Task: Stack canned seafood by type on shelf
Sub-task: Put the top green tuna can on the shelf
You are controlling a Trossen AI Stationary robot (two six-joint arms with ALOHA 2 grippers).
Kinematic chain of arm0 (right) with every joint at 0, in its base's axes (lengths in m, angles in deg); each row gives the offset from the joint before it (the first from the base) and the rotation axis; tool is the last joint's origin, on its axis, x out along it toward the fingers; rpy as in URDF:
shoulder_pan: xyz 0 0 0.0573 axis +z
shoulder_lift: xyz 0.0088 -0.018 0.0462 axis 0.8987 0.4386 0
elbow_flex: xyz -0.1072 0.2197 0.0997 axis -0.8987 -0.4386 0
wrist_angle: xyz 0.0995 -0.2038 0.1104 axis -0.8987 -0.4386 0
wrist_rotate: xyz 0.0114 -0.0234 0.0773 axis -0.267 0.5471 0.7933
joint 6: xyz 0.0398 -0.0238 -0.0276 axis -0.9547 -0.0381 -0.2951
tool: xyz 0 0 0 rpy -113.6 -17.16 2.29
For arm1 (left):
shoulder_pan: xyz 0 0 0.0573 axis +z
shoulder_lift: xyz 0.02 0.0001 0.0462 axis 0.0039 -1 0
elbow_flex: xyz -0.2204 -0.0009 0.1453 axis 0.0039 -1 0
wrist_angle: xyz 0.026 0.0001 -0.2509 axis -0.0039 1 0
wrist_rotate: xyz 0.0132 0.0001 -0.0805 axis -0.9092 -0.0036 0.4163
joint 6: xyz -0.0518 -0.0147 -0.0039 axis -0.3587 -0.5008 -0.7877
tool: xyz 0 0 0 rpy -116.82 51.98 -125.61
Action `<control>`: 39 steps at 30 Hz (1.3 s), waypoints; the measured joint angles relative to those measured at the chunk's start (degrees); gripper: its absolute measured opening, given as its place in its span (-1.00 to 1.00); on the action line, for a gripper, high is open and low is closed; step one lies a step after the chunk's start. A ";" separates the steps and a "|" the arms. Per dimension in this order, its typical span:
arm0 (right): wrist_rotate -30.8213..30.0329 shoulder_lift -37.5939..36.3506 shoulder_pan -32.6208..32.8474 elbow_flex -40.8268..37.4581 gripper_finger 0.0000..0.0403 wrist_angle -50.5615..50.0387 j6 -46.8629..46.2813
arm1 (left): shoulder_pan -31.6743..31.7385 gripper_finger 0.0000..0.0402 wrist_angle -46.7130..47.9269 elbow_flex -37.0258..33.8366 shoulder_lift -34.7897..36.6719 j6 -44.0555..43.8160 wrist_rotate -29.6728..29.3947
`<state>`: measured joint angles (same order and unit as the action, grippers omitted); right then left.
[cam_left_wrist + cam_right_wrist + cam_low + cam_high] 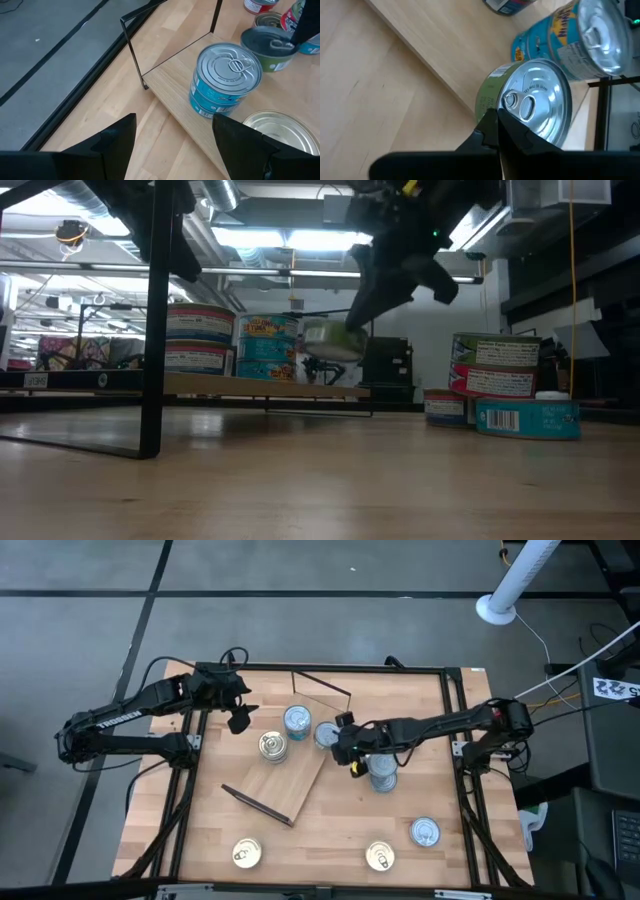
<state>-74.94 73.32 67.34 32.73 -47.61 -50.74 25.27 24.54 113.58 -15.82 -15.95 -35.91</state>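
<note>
While left gripper (240, 718) waits w/ jaws spread by the shelf (300, 780), right gripper (345, 745) hangs at its edge. Right jaws pinch a green-label can (530, 107) by the rim.

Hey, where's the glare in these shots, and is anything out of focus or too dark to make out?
Low view: ceiling lights blow out behind the right claw, leaving it a dark silhouette; the green-labelled can it holds looks blurred. Left wrist view: soft sheen on the blue can lid, the left claw's fingers near-black. Right wrist view: mild shine on the held can's lid. High view: even light.
</note>
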 joint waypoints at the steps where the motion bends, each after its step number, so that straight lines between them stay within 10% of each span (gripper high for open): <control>1: 0.01 0.49 0.00 0.00 -1.00 0.05 0.06 | 0.00 0.29 0.03 0.00 0.00 0.00 0.02; 39: 8.55 5.10 -4.52 -0.02 -0.98 6.38 1.38 | 0.00 0.29 0.04 0.00 -0.01 0.02 0.01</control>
<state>-66.40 78.42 62.81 32.71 -41.23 -49.36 25.27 24.59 113.58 -15.83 -15.93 -35.90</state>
